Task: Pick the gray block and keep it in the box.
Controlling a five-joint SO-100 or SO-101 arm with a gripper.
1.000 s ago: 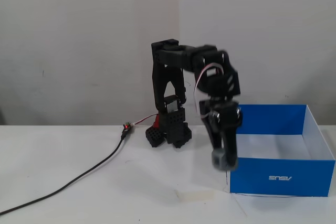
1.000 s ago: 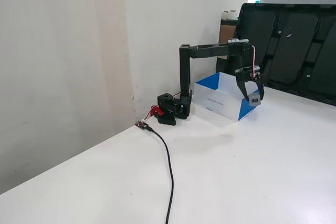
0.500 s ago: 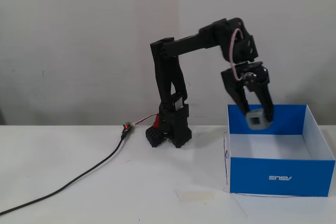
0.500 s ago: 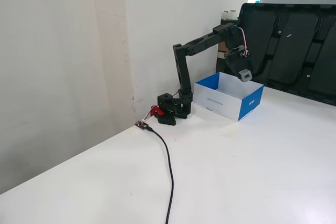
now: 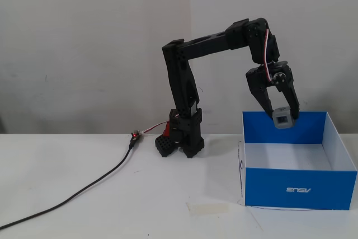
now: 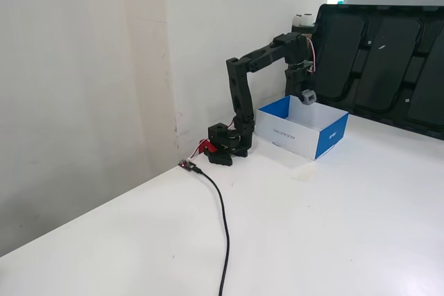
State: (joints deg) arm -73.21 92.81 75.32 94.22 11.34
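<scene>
Your pincer (image 5: 283,117) pinched the gray block (image 5: 282,118) between its two fingers, holding it in the air above the box (image 5: 299,190), over the box's back-left part as a fixed view showed it. You had the block (image 6: 308,96) clear of the box's (image 6: 331,136) walls and white floor. Beside the arm's base, a black cable (image 5: 84,191) trailed across the white table (image 5: 140,216).

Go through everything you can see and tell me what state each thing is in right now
gripper: shut on the gray block, raised over the box
gray block: held in the air, not yet in the box
box: open-topped, upright, nothing seen inside
cable: lying slack on the table
</scene>
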